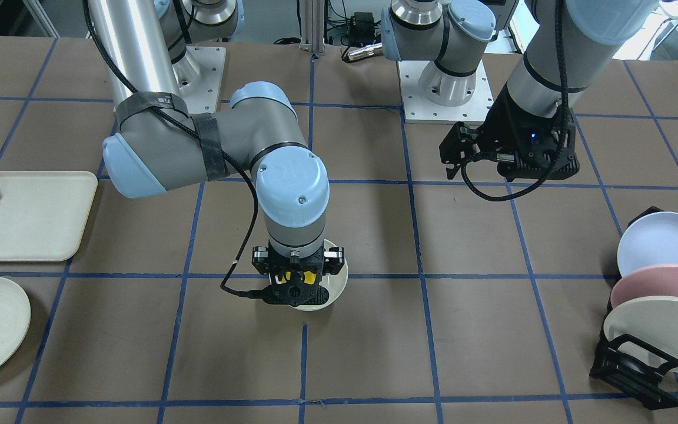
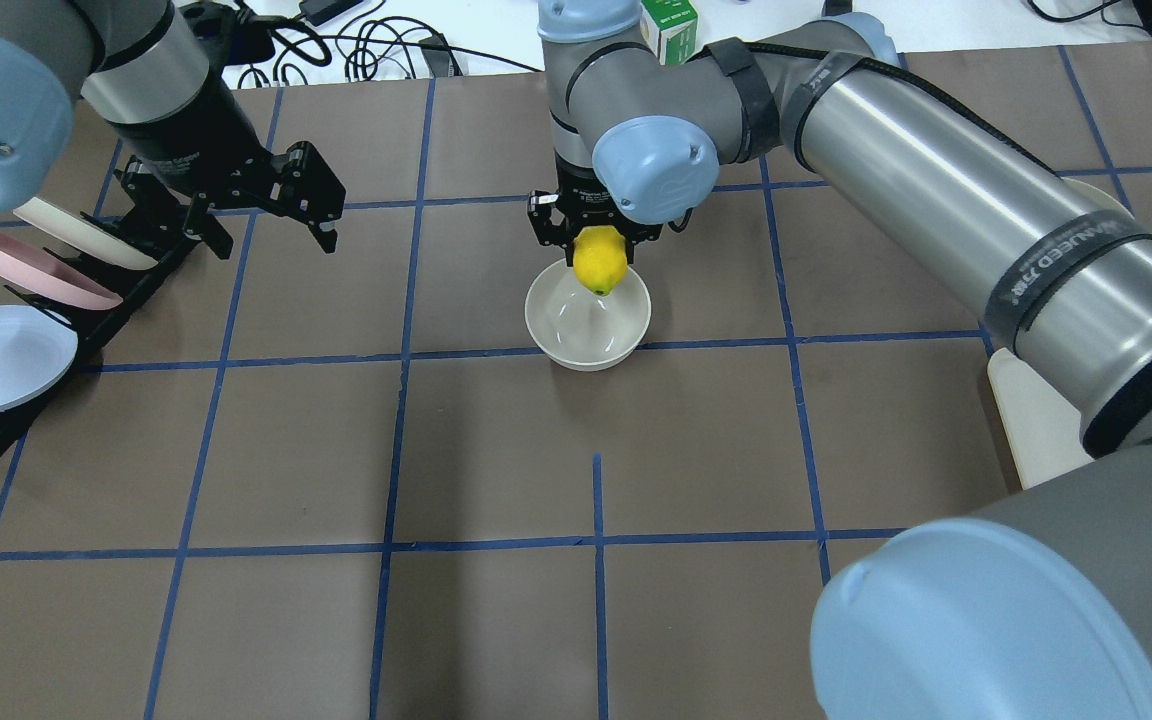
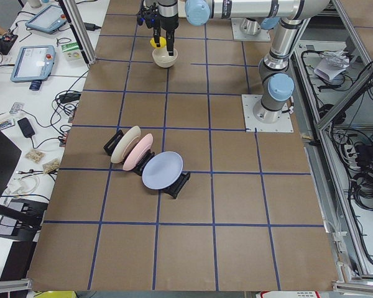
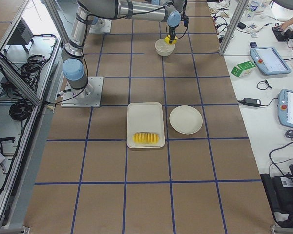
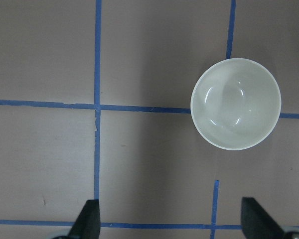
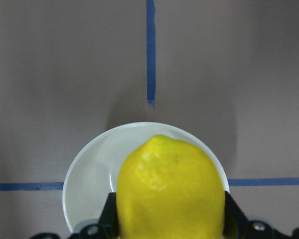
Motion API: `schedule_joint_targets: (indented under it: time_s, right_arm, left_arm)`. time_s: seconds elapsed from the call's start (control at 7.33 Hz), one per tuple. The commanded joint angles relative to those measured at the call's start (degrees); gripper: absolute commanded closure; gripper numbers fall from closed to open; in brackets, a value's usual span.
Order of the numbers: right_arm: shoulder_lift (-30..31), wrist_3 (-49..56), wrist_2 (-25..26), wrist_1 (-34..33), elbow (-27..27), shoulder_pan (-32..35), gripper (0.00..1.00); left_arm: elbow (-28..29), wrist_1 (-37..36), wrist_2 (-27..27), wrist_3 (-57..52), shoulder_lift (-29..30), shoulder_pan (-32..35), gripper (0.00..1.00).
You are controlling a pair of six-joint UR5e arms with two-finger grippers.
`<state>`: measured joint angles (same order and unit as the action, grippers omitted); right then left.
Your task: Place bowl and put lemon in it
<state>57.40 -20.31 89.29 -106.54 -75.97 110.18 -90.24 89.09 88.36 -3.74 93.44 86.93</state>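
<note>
The lemon looks firm and light, with smooth skin that may be a bit slippery. It is round, so I think it would roll away if it landed on the table. The best place to hold it is around its fat middle, and that is where the right fingers have it, one on each side and closed tight against the skin. The bowl sits upright on the table in the middle, and there is nothing in it. It looks hard and shiny, so it could slide or chip if bumped. A low, soft drop seems best. The right arm reaches out over the table with its wrist pointing straight down, and the lemon hangs just above the bowl. I cannot tell if it is right over the middle. The left arm is held up off to the side, looking down, and the left fingers are wide open and hold nothing.
</note>
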Motion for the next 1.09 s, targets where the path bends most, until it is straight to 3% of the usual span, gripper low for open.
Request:
schedule_joint_targets:
  time_s: [0.0, 0.27, 0.95]
  right_arm:
    - [-1.4, -0.5, 0.0, -2.8, -1.4, 1.6, 1.0]
    - [-1.5, -0.6, -0.2, -3.5, -2.9, 1.6, 1.0]
    - [-1.6, -0.6, -0.2, -7.0, -6.1, 1.6, 1.0]
  left_arm:
    - [-2.6, -5.8, -0.1, -0.6, -0.6, -0.4, 0.0]
    - [-0.9, -6.3, -0.9, 1.4, -4.4, 0.3, 0.0]
    - [-2.0, -6.0, 0.0, 1.5, -5.7, 2.0, 0.0]
